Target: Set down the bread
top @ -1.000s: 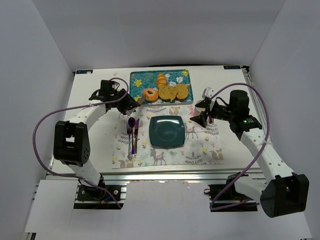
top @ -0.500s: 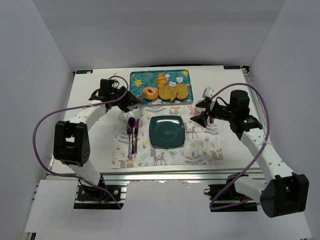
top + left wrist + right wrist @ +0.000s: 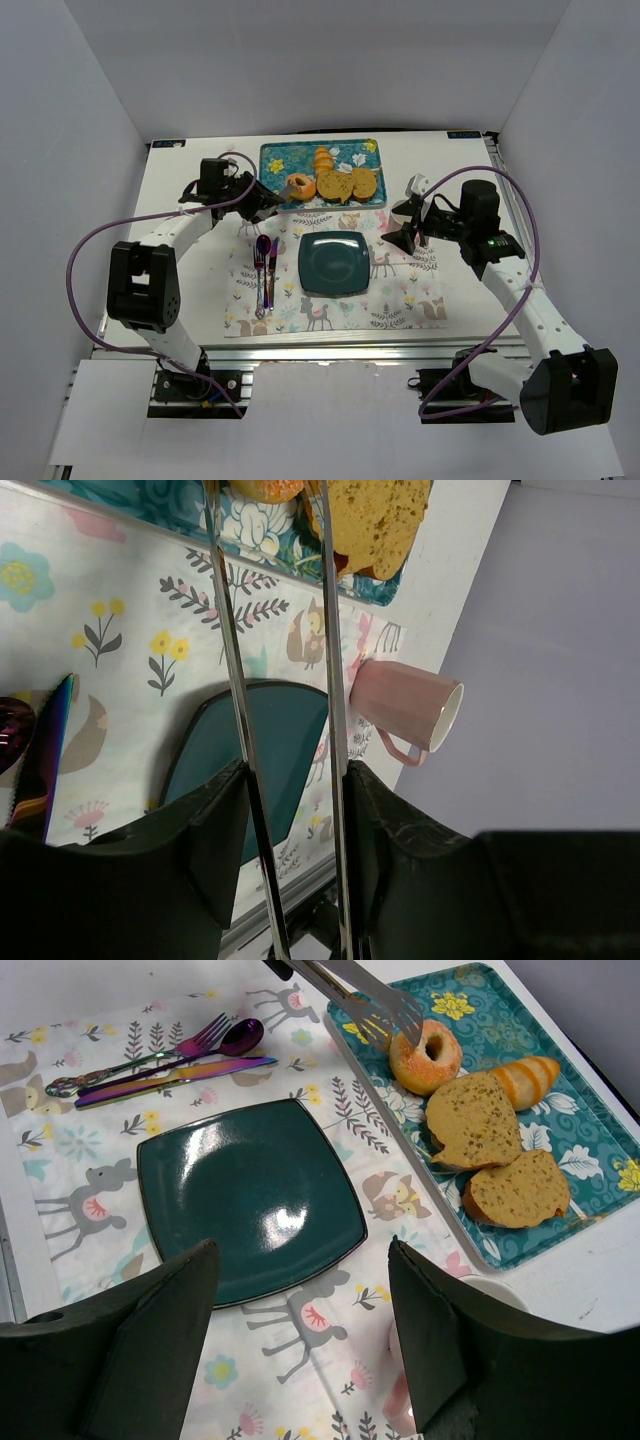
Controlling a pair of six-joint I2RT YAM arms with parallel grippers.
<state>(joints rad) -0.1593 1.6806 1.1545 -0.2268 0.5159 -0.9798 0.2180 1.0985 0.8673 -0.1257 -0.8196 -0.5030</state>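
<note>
The bread (image 3: 298,185), a small golden ring with a centre hole, lies at the near left of the patterned blue tray (image 3: 275,160). My left gripper (image 3: 255,203) is shut on metal tongs (image 3: 225,630), one finger on each arm. In the right wrist view the tongs' tips (image 3: 385,1010) rest against the left edge of the bread (image 3: 425,1057); I cannot tell whether they pinch it. The dark teal plate (image 3: 333,262) sits on the placemat, nothing on it. To the plate's right my right gripper (image 3: 408,228) hangs open and holds nothing.
Two toast-like slices (image 3: 475,1120) and a small orange bun (image 3: 528,1078) share the tray. A fork, spoon and knife (image 3: 265,270) lie left of the plate. A pink cup (image 3: 405,705) stands upright on the placemat's right part, below the right gripper.
The left gripper has carried the tongs slightly farther toward the tray, and the bread looks nudged a little. The right arm has stayed where it was.
</note>
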